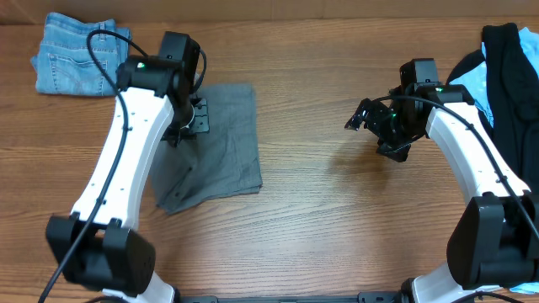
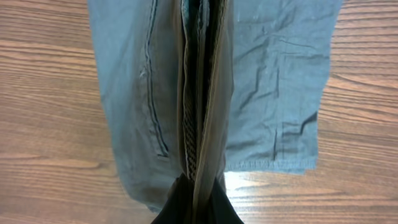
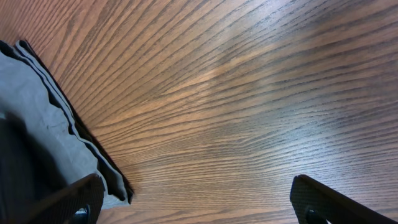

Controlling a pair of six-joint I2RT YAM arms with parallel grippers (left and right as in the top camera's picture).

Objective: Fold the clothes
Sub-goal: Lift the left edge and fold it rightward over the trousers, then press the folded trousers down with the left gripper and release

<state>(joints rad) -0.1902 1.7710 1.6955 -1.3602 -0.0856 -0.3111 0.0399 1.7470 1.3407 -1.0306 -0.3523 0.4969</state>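
A grey garment (image 1: 223,143) lies partly folded on the wooden table, left of centre. My left gripper (image 1: 192,118) is over its upper left part. In the left wrist view, the left gripper (image 2: 198,199) is shut on a raised fold of the grey garment (image 2: 273,81), and the pinched cloth runs up the middle of the frame. My right gripper (image 1: 364,118) is open and empty over bare table right of centre. In the right wrist view its fingers (image 3: 199,205) are wide apart, with the garment's edge (image 3: 37,124) at the far left.
Folded blue jeans (image 1: 76,55) lie at the back left corner. A pile with a black garment (image 1: 509,67) and a light blue one (image 1: 472,80) sits at the right edge, beside the right arm. Bare wood lies between the two grippers.
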